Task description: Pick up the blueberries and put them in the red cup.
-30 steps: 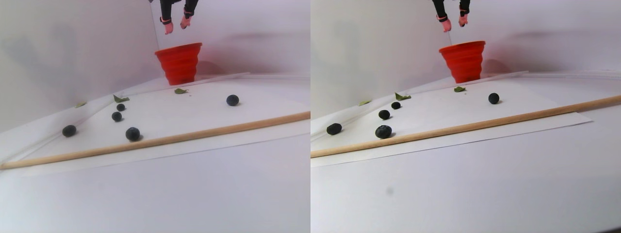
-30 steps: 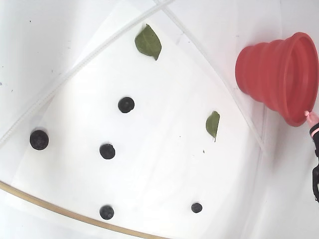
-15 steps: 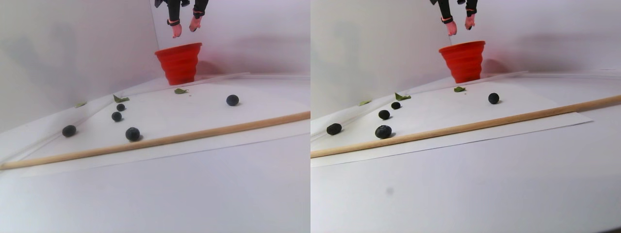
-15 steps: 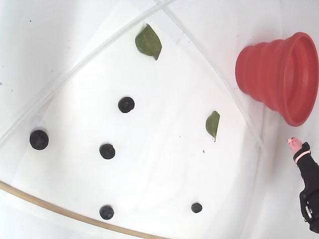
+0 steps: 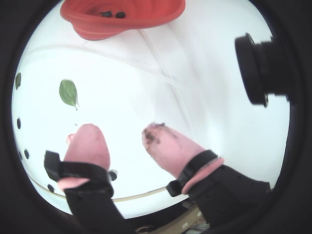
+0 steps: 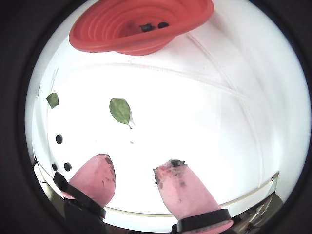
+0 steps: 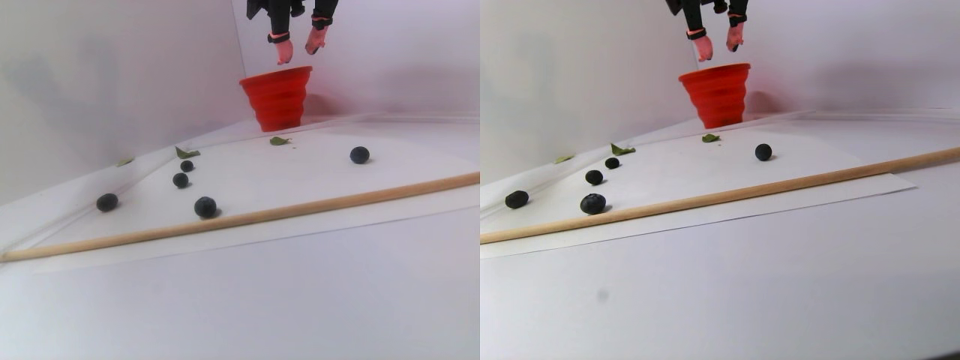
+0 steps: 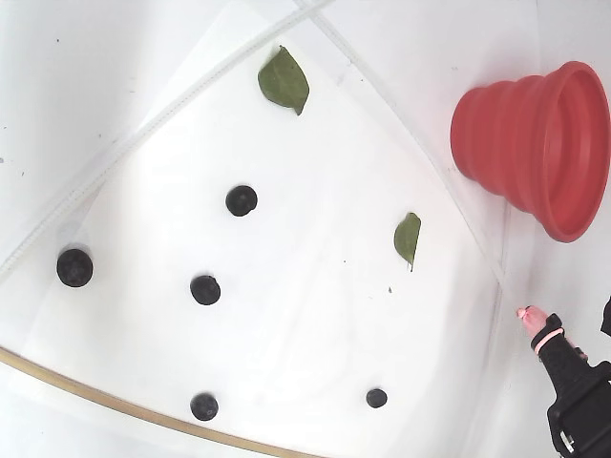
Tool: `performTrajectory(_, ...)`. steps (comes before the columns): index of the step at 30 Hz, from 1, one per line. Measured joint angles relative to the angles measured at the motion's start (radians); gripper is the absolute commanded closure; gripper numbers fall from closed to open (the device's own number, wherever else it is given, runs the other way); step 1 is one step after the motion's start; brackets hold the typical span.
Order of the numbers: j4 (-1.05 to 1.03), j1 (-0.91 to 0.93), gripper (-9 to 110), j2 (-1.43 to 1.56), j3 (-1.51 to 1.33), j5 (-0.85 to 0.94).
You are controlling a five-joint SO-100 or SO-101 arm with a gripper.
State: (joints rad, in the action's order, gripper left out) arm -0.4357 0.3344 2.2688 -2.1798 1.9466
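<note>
The red cup (image 8: 516,143) stands at the right edge of the fixed view, and two dark blueberries (image 6: 146,27) lie inside it. Several more blueberries (image 8: 241,200) are scattered over the white sheet, one of them (image 7: 359,154) apart at the right in the stereo pair view. My gripper (image 7: 297,51) hangs open beside the cup, clear of its rim. Its pink fingertips (image 5: 87,131) are stained dark and hold nothing. In the fixed view only one fingertip (image 8: 527,313) shows, below the cup.
Two green leaves (image 8: 284,80) (image 8: 408,237) lie on the sheet, one close to the cup. A long wooden stick (image 7: 300,206) runs along the sheet's near edge. White walls rise behind the cup. A black camera lens (image 5: 263,68) juts in beside the fingers.
The open gripper has drifted rightwards in the stereo pair view, and from the cup's rim down the right edge in the fixed view. The berries on the sheet have not moved.
</note>
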Motion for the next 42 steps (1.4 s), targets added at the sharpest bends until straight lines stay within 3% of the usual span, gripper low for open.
performTrajectory(42, -0.051, 0.124, 85, 0.002, -0.206, 0.063)
